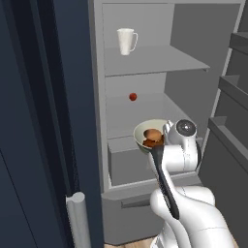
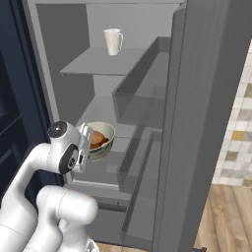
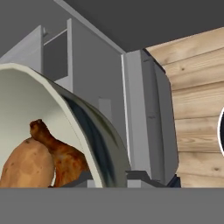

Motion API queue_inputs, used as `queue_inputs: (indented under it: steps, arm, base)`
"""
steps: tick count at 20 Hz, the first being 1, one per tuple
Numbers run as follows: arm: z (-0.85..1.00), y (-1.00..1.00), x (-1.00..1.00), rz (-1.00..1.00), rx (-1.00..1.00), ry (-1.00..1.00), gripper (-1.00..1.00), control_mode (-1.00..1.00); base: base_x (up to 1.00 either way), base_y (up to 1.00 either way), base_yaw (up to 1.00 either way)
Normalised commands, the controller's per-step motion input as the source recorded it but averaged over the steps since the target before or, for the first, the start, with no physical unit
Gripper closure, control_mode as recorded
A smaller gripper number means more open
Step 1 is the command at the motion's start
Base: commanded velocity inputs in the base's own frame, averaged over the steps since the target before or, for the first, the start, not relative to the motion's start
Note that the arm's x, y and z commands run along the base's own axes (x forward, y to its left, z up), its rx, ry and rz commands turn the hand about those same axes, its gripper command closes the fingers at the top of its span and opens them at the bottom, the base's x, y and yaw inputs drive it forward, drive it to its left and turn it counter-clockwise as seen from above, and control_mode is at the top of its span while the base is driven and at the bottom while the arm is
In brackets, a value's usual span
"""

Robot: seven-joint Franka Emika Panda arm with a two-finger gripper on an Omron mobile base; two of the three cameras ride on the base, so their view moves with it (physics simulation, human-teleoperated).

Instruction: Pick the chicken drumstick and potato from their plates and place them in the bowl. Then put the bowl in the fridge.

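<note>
A: Any labels or writing to read?
B: None legible. The jaws [image 1: 162, 141] are clamped on the rim of the bowl [image 1: 144, 131], held inside the open fridge [image 1: 145, 72] above the low shelf.
A: And the food?
B: The potato [image 3: 24, 164] and drumstick [image 3: 61, 153] lie together in the bowl. A white mug [image 1: 126, 41] stands on the top shelf.

A: Where's the arm?
B: Raised from the base, elbow bent, wrist reaching forward.
A: And the gripper [image 1: 162, 140]?
B: Jaws closed tight, clamped on the bowl [image 1: 141, 131] at its rim.
</note>
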Motion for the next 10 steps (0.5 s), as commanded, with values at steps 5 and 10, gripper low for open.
queue_inputs:
  steps: [5, 10]
  arm:
    - [0.03, 0.03, -0.02, -0.03, 0.00, -0.09, 1.00, -1.00]
    - [0.42, 0.04, 0.01, -0.01, 0.04, -0.16, 1.00, -1.00]
  base:
    - [0.00, 0.00, 0.00]
    - [0.00, 0.00, 0.00]
